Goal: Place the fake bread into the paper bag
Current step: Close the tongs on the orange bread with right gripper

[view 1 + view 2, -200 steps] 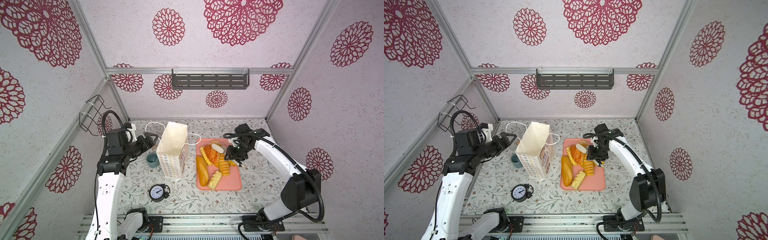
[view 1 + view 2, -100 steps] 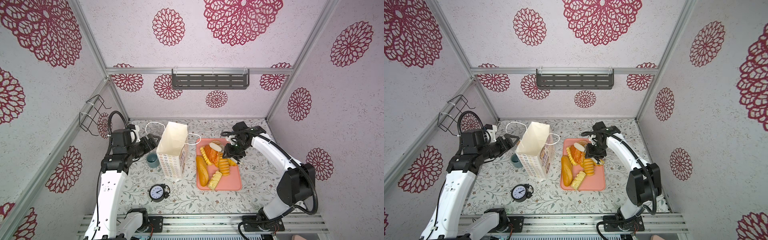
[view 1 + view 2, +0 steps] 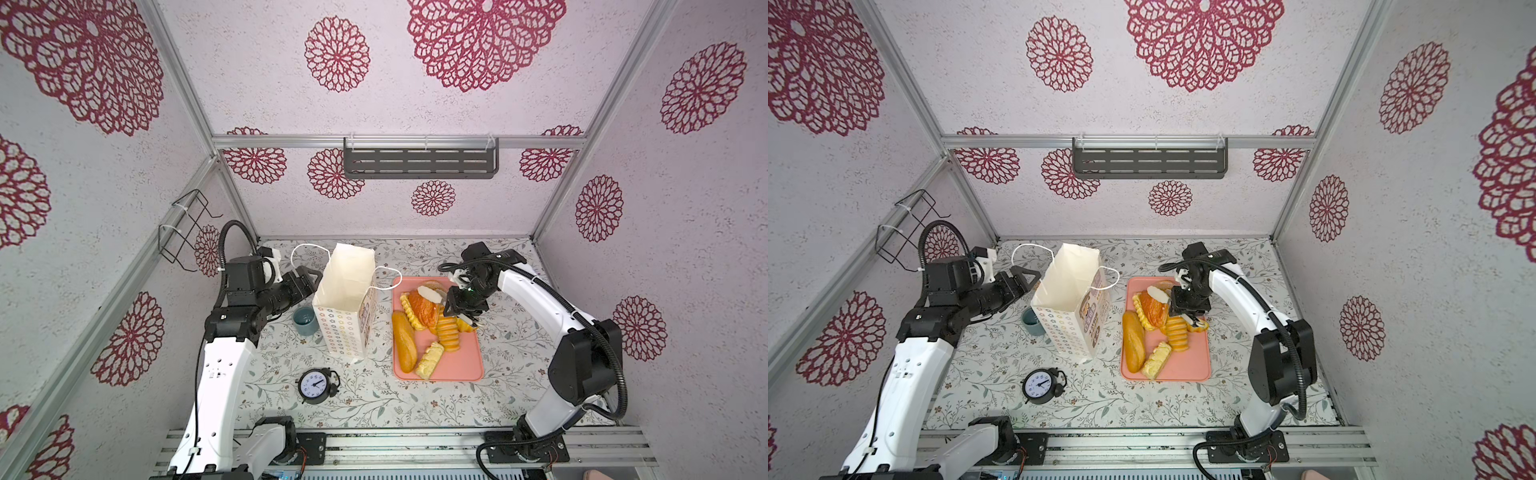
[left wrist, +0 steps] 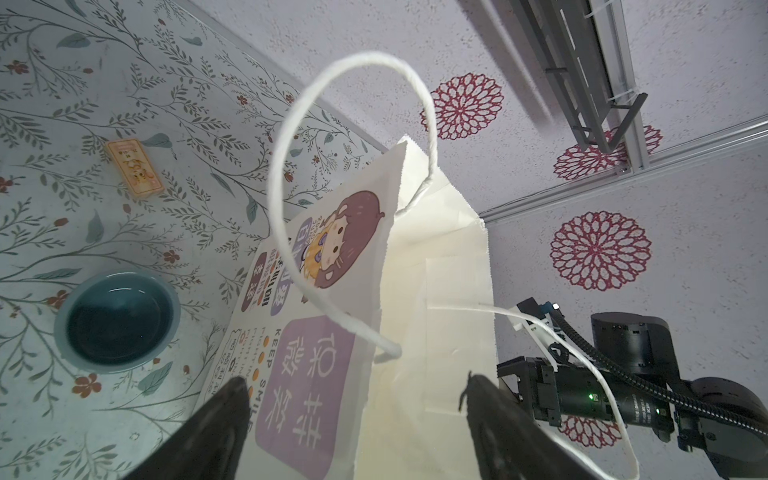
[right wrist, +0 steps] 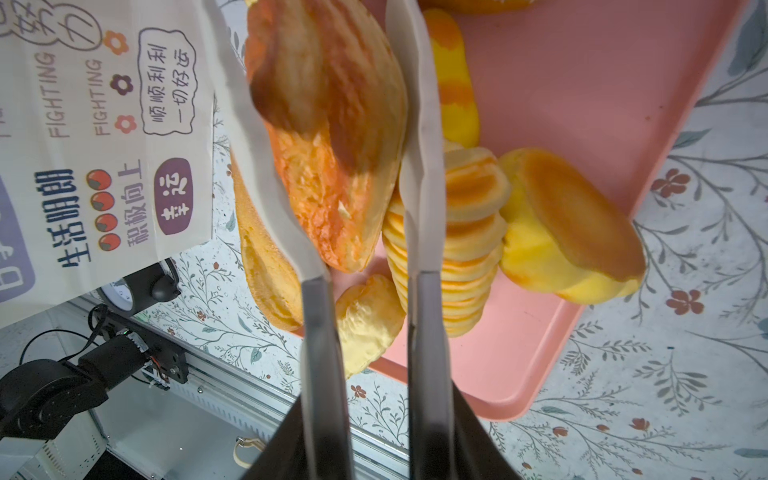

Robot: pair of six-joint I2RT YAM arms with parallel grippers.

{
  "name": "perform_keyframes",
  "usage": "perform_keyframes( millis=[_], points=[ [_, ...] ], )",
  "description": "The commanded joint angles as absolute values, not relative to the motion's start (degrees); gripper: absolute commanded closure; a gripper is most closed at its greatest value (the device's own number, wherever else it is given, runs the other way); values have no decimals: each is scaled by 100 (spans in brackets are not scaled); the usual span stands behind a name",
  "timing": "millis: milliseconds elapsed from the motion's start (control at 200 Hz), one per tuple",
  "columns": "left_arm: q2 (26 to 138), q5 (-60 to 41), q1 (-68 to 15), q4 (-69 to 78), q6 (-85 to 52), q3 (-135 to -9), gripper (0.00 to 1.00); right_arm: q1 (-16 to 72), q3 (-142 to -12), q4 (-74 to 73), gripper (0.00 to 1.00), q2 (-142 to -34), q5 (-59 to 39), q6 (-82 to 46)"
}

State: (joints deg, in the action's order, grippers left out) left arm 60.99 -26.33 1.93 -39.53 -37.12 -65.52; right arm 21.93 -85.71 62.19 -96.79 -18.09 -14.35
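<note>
Pastry [image 5: 332, 124] grip unclear — right end effector [image 5: 307, 16] tips cropped.

Both the left arm [image 3: 216, 374] and right arm [image 3: 536, 291] are wearing white shells over black joints, each trailing a black corrugated cable [image 3: 620, 376]. The right gripper [image 5: 307, 25] is showing pale pads [image 5: 419, 124] on dark fingers [image 5: 428, 353].

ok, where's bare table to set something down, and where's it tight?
Free: the strip between the clock and the pink tray along the near rail; the table right of the tray; the tray's near-right corner. Tight: the gap between paper bag and tray, the cup beside the bag, and the fake bread pile under the right tool.
</note>
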Motion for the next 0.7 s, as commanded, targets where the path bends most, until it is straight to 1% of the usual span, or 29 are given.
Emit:
perform_keyframes(
  millis=[0,295,395,695],
  points=[
    [6181,-2672,108,-3735,-3709,-6513,16,2217,-8759,6354,64,-9626,-1793,-1323],
    [6313,-2594,-62,-3718,-3706,-6574,18,2208,-8798,6258,78,-9402,-1886,-1448],
    [6332,-2575,-105,-3709,-3717,-6574,19,2222,-8798,6209,80,-9296,-1918,-1502],
    [6351,-2496,-193,-3686,-3733,-6540,21,2212,-8833,6038,84,-8972,-2011,-1694]
  ],
)
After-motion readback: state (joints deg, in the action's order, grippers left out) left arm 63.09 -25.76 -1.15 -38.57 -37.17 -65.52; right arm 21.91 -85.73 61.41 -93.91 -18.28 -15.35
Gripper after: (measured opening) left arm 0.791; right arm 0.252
